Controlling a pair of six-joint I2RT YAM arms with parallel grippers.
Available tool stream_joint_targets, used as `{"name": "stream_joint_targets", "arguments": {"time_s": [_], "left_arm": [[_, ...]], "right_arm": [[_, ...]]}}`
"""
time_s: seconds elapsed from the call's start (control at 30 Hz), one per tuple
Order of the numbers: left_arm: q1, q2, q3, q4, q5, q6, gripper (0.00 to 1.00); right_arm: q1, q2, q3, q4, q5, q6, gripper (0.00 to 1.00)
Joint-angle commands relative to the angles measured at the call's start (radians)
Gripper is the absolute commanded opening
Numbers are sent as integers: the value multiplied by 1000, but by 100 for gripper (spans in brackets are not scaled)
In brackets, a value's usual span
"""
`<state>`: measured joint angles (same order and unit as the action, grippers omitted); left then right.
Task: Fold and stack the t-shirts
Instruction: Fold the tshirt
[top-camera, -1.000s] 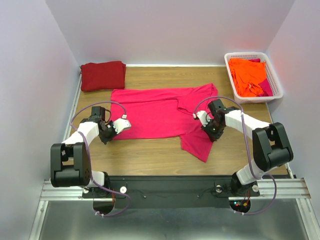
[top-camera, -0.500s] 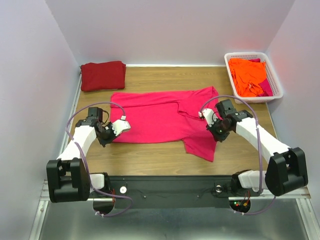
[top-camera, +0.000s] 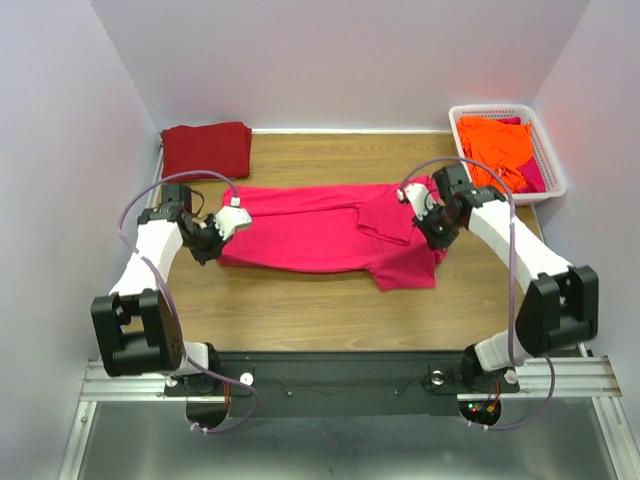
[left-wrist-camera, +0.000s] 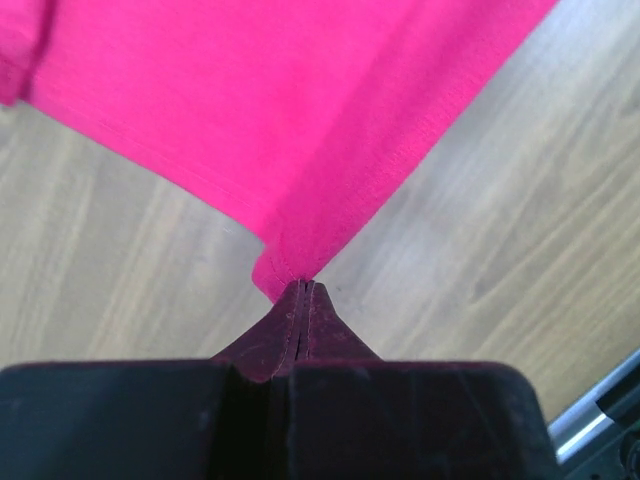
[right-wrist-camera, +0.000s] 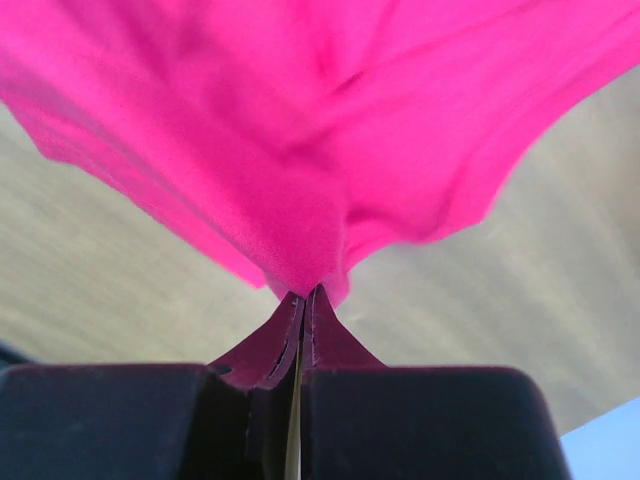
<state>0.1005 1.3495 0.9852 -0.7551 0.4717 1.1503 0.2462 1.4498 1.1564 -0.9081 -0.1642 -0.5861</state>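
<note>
Shirt (left-wrist-camera: 250, 100) edge pinched in L gripper (left-wrist-camera: 303, 290).

Left pincer (left-wrist-camera: 303, 286), right pincer (right-wrist-camera: 305, 293): both tightly closed.

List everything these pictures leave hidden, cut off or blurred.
- Top view: how many orange cloth shirts lie in the white latticed plastic basket; they are heaped over each other.
- Top view: layers of the folded dark maroon-red cloth shirt; its own top hides them.
- Left wrist view: most of the bright pink-red cloth t-shirt, cut off by the edges; left gripper covers the pinched corner.
- Right wrist view: wooden table blurred; right gripper hides its pinched fold.
</note>
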Motion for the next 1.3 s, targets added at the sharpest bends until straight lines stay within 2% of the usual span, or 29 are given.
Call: {"name": "stream_joint_targets", "arguments": {"time_s": [0.0, 0.37, 0.67, 0.73, 0.8, 0.83, 0.87, 0.9, 0.97, 1.07, 1.2, 1.23, 1.27], "left_arm": [[7, 78, 125, -3, 70, -40, 0], [21, 394, 443, -20, 107, -70, 0], [21, 597, 592, 22, 105, -129, 0], [19, 622, 592, 31, 104, -138, 1], [19, 625, 587, 43, 87, -150, 13], [22, 625, 584, 51, 82, -158, 25], [24, 614, 581, 51, 82, -165, 30], [31, 593, 578, 46, 88, -172, 42], [38, 564, 561, 31, 100, -172, 49], [44, 493, 517, 22, 116, -181, 50], [42, 384, 365, 55, 131, -214, 51], [44, 373, 340, 66, 130, -221, 57], [42, 361, 316, 77, 128, -224, 57]], "right_arm": [[-19, 87, 164, 8, 0, -47, 1], [-58, 420, 489, 8, 6, -107, 1], [-76, 618, 646, 9, 3, -98, 0], [-77, 652, 687, 9, 6, -71, 10], [-82, 662, 712, 6, -1, -41, 23], [-85, 659, 717, 6, -4, -31, 38], [-94, 647, 714, 6, -11, -11, 43], [-100, 638, 703, 3, -18, 8, 48], [-134, 597, 686, -18, -49, 28, 51], [-188, 557, 637, -58, -98, 65, 51], [-222, 485, 521, -95, -170, 100, 50], [-223, 478, 496, -94, -179, 103, 49], [-225, 474, 477, -95, -188, 107, 49]]}}
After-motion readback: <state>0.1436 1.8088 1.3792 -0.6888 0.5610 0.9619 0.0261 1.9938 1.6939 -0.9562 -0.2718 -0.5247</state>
